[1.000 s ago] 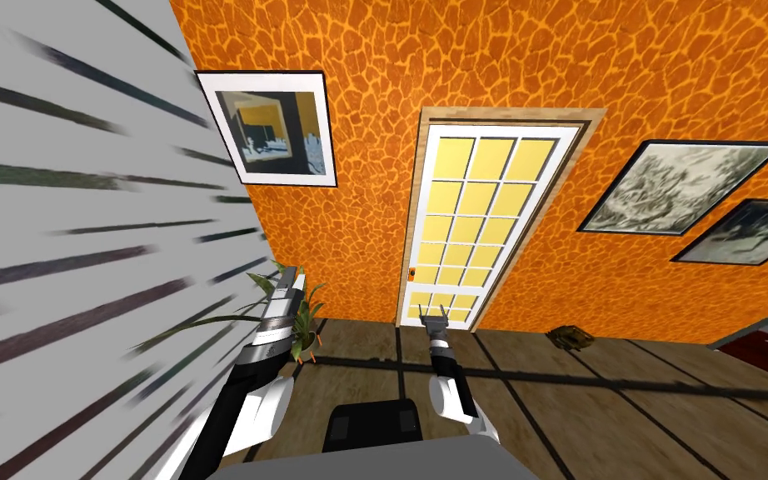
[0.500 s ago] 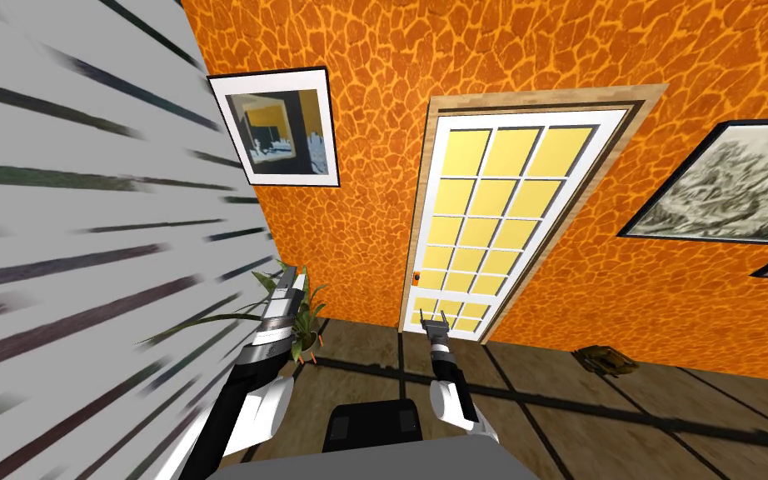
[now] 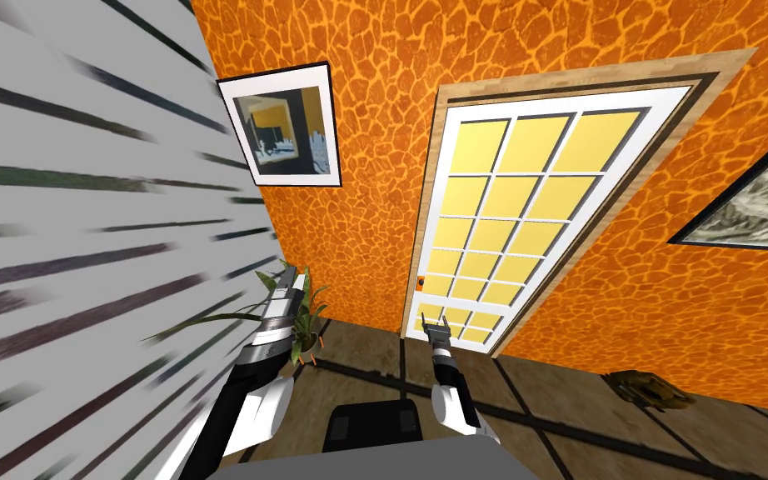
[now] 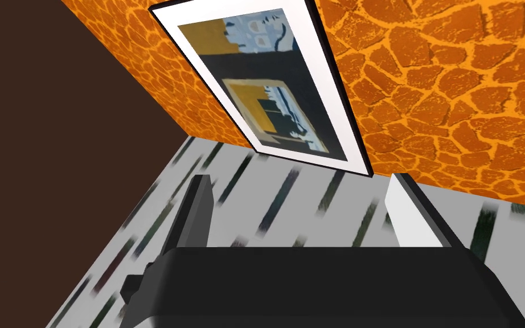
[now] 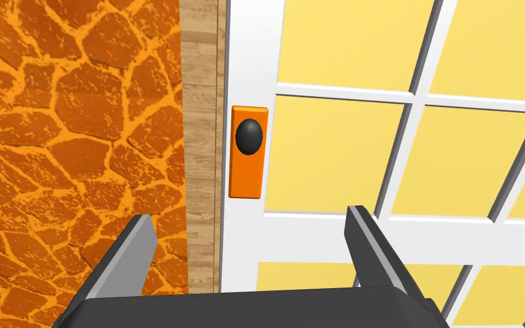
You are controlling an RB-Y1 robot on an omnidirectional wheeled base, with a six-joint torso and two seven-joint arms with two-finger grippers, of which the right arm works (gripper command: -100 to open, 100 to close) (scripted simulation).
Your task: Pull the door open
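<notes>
Nearly at the knob (image 5: 250, 135): reach in hand, no grasp yet

Head view: the white door (image 3: 532, 217) with yellow panes sits shut in the orange stone-patterned wall (image 3: 391, 167). The right gripper (image 3: 432, 319) is held out in front of the door's lower part, close below the small orange plate (image 3: 421, 283) on the door's edge. The left gripper (image 3: 291, 272) is raised off to the side, near a potted plant (image 3: 311, 308), and takes no part in the work.

Left wrist view: its fingers (image 4: 196, 210) stand wide apart, with nothing between them.

Right wrist view: the round dark knob sits on the orange plate, which is fixed to the white stile just beside the wooden frame (image 5: 199, 142). The right fingers (image 5: 133, 253) are spread wide and empty. The knob lies beyond their tips and roughly on the line midway between them, apart from both.

By my reading, this is the approach step, with the hand lined up on the knob but short of it. The next move calls for a straight advance until the knob sits between the fingers. They then need to close firmly on it, since a round knob could slip. Only after that should the pull come back toward the robot, with room left for the door to swing.
</notes>
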